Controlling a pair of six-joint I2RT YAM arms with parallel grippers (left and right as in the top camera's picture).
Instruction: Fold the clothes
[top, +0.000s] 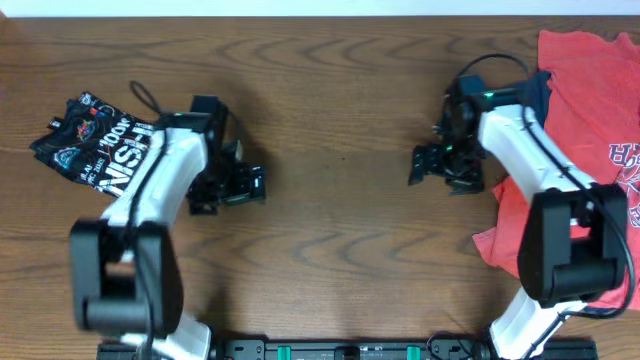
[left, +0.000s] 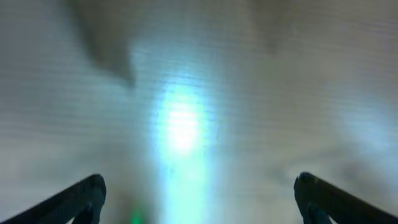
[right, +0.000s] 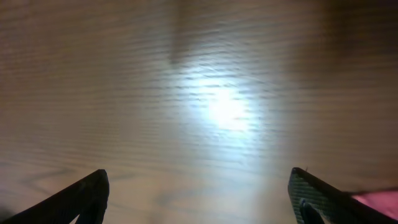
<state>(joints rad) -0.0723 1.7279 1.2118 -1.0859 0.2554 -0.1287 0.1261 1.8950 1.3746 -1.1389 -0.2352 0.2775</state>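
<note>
The black jersey (top: 88, 140) is seen as a compact bundle near the table's (top: 330, 80) left edge, toward the far-left corner, its white lettering uppermost. Its right-hand end is covered by the left arm, so how tidy the fold is cannot be told.

The fabric is judged to be light, limp and slick. It would be expected to sag when lifted and to slide over itself and over the wood. A hold is best taken at an outer edge or corner of the bundle, pinched low against the table so that all layers are caught together.

The left gripper (top: 245, 186) is held over bare wood near the table's middle, just beside the bundle's covered end. Its fingers are spread wide, with nothing between them. The right gripper (top: 425, 163) is also over bare wood, right of centre, with its fingers likewise apart and empty.

A red T-shirt (top: 590, 90) is spread at the right edge, under the right arm. No container is seen anywhere on the table
</note>
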